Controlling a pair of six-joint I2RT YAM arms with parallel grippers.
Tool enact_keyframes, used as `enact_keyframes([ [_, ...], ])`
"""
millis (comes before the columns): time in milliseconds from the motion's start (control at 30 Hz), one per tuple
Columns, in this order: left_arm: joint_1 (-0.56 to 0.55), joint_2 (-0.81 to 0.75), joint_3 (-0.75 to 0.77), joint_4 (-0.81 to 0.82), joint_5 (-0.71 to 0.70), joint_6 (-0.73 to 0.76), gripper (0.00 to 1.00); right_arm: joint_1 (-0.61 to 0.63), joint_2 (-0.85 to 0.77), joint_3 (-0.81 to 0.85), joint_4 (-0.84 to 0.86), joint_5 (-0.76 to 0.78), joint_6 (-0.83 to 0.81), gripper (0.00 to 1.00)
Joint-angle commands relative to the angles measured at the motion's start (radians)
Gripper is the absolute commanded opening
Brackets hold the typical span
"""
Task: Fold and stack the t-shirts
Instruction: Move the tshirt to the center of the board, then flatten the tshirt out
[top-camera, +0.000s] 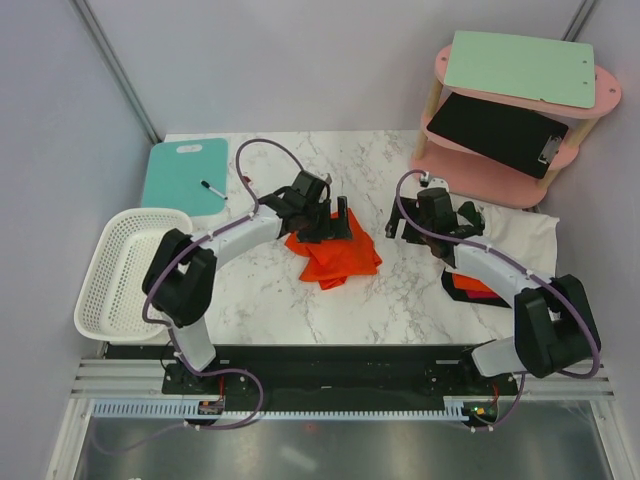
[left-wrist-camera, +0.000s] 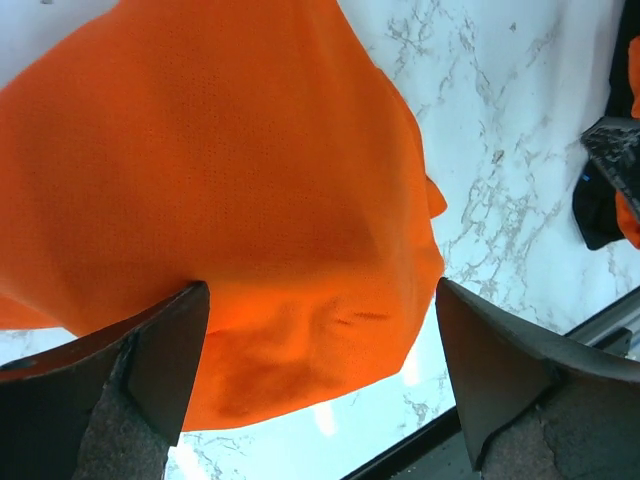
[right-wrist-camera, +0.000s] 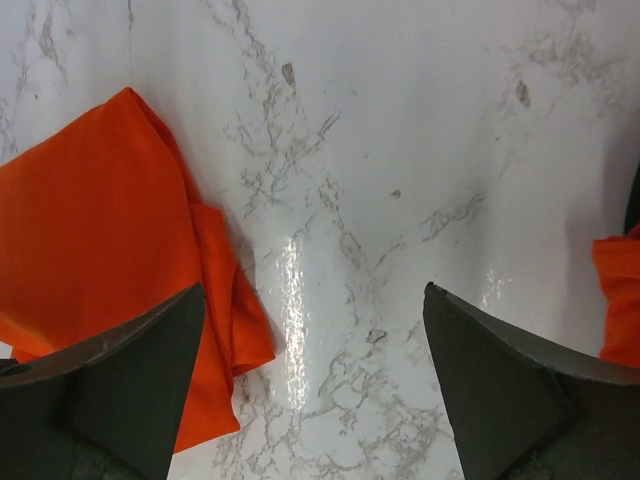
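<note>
1. A bright orange-red cloth t-shirt (top-camera: 338, 256) lies loosely bunched near the middle of the white marble-patterned counter (top-camera: 260, 300). It is not folded flat.
2. The left end effector (left-wrist-camera: 322, 290) hangs directly over this shirt, at its far side. Its dark fingers (left-wrist-camera: 150, 370) are spread wide, and orange cloth fills the whole gap below them. The cloth runs behind the left finger, and nothing looks pinched.
3. The right end effector (right-wrist-camera: 315, 300) is also spread wide, over bare marble just to the right of the shirt. The shirt's edge reaches behind its left finger.
4. A second orange-red t-shirt (top-camera: 478, 287) lies near the counter's right side. It is partly hidden under the right arm, beside a large white cloth sheet (top-camera: 525, 235).
5. A white latticed plastic basket (top-camera: 120, 270) sits at the counter's left edge, well apart from both shirts.
</note>
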Motion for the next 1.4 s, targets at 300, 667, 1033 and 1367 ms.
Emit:
enact_keyframes([
  [300, -0.08, -0.102, 0.024, -0.019, -0.15, 0.095, 1.0, 0.004, 0.088, -0.084, 0.129, -0.327, 0.182, 0.84],
  [667, -0.08, -0.097, 0.002, -0.091, -0.281, 0.096, 1.0, 0.013, 0.069, -0.187, 0.129, -0.517, 0.313, 0.7],
  [1033, -0.08, -0.097, -0.009, -0.105, -0.328, 0.092, 1.0, 0.053, 0.043, -0.288, 0.369, -0.515, 0.42, 0.47],
  [1367, -0.08, -0.117, -0.049, -0.131, -0.393, 0.095, 0.99, 0.097, 0.053, -0.273, 0.485, -0.442, 0.414, 0.0],
])
